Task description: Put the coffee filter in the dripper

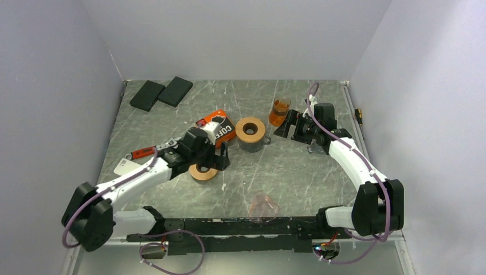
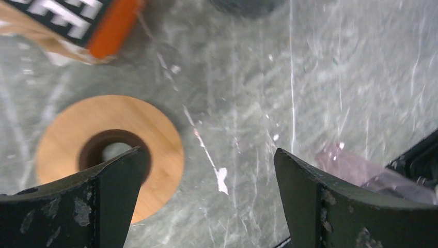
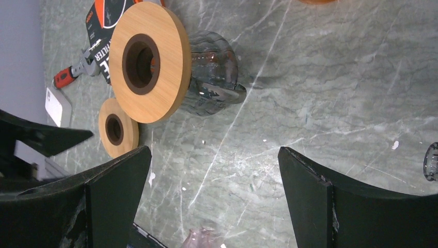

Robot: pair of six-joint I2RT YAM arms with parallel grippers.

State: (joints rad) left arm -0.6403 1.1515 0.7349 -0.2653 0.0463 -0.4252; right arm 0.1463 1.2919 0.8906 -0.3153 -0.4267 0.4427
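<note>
This looks like the opening step: no loose filter shows. Both claws are released and empty, the left gripper over a wooden ring near-left of the dripper, and the right gripper just to its right. The next move calls for drawing a filter from the filter pack just left of the dripper. I count one dripper, one pack and two wooden rings, including the dripper's collar.

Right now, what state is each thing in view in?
left gripper: fingers open, empty, partly over the loose wooden ring.
right gripper: fingers open, empty.
loose wooden ring: lying flat.
dark glass dripper: upright, wooden collar on top, no filter seen inside.
filter box: lying flat; open or closed unclear.
orange glass: upright.
pink glass: pose unclear.
</note>
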